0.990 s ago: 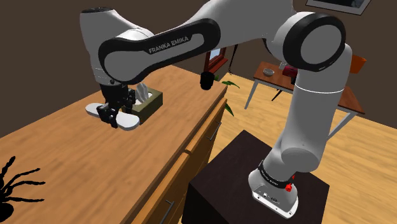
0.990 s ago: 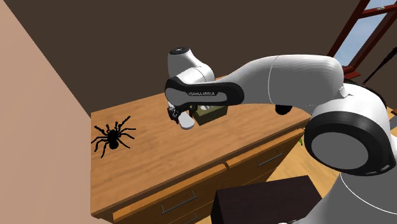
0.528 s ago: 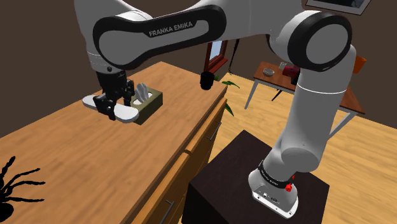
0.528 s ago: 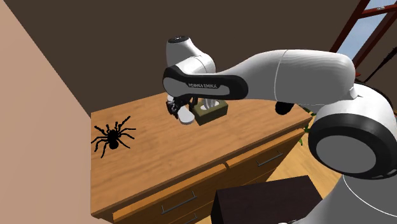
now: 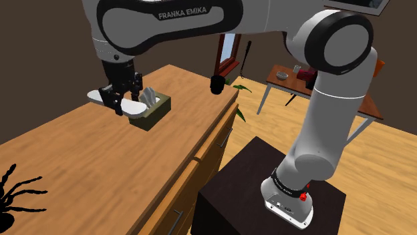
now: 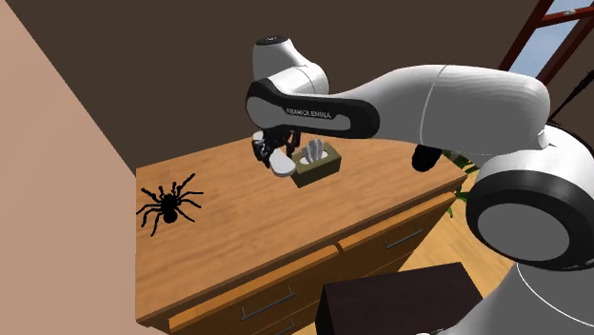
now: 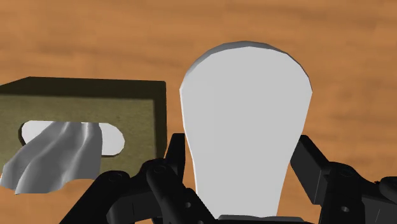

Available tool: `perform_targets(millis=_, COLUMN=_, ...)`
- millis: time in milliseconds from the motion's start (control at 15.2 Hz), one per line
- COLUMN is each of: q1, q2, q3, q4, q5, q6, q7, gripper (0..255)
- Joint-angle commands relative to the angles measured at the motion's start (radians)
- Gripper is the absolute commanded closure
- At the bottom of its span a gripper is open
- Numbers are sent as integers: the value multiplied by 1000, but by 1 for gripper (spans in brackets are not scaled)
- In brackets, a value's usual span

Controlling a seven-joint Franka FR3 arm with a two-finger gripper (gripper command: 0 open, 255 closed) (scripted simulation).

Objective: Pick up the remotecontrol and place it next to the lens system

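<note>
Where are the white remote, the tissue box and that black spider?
white remote (image 7: 245, 121): wrist view, middle of its flat face.
tissue box (image 5: 156, 114): shoulder view, its olive side wall.
black spider (image 6: 168, 209): second exterior view, its body.

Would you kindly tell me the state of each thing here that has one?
remote control: clasped by the gripper, lifted off the counter.
gripper: shut on the remote control.
tissue box: resting on the counter, tissue sticking out.
lens system: on the counter, untouched.
drawers: shut.
</note>
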Motion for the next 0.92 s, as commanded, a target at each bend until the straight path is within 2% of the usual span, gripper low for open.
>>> perform_targets(millis=0, q1=-33, q2=-26, q3=-12, q4=-30, q5=15, q6=8, q7=-46, gripper=255)
perform_targets(millis=396, q1=-126, q2=-72, q3=-62, q4=-80, q5=45, q6=19, q7=-191, gripper=255)
perform_targets(millis=858, q1=-220, q2=-79, q3=-125, q4=-81, q5=57, q6=15, q7=-351, gripper=255)
